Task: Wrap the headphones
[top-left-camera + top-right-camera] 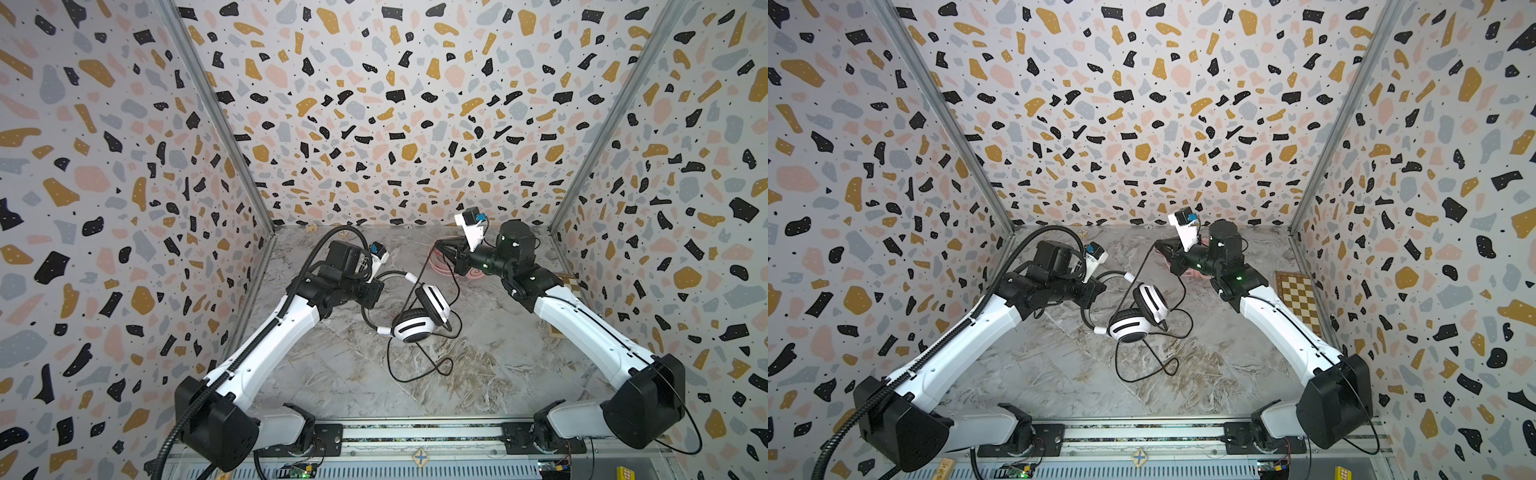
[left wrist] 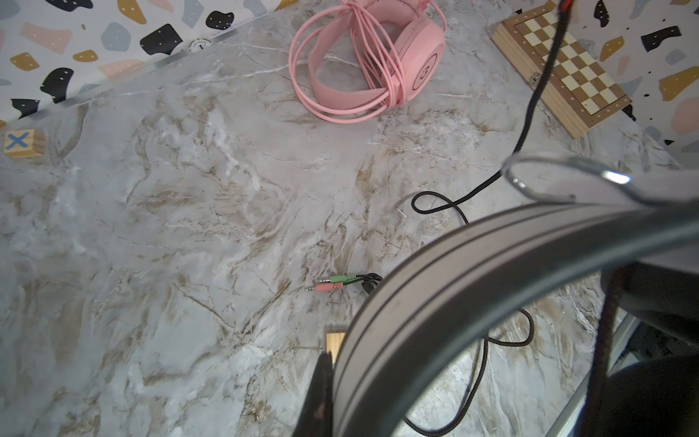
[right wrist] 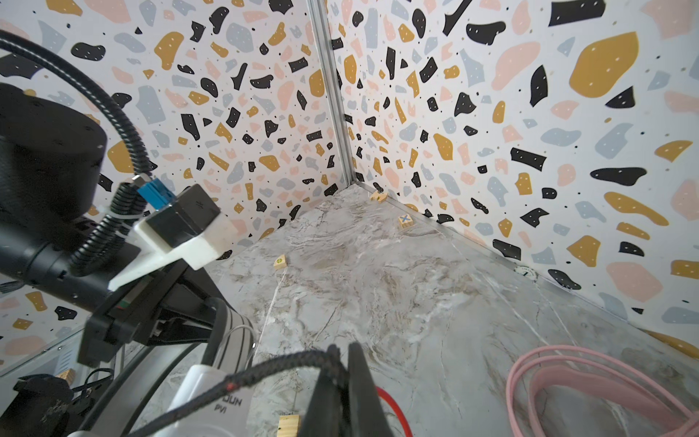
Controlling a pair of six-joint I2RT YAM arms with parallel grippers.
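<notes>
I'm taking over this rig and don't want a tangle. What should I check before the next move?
1. Left hand grips white headset by its headband: ok.
2. Right hand pinches black cable: ok.
3. Cable wound on headset: not ok, slack loops lie on table.
4. Plugs lie free: ok.
5. Pink headset already wrapped: ok.
6. Cable snagged beneath white headset: cannot tell.

The surface (image 2: 189,227) looked like smooth, faintly glossy marble. The white headphones (image 1: 411,328) had shiny plastic cups and a bright metal wire (image 2: 524,186) at the headband. Their black cable (image 2: 529,113) was braided cloth, rough-looking. The pink headphones (image 2: 420,56) were matt plastic, with a smooth pink cable (image 2: 372,56). The chessboard (image 2: 567,64) was polished wood.
</notes>
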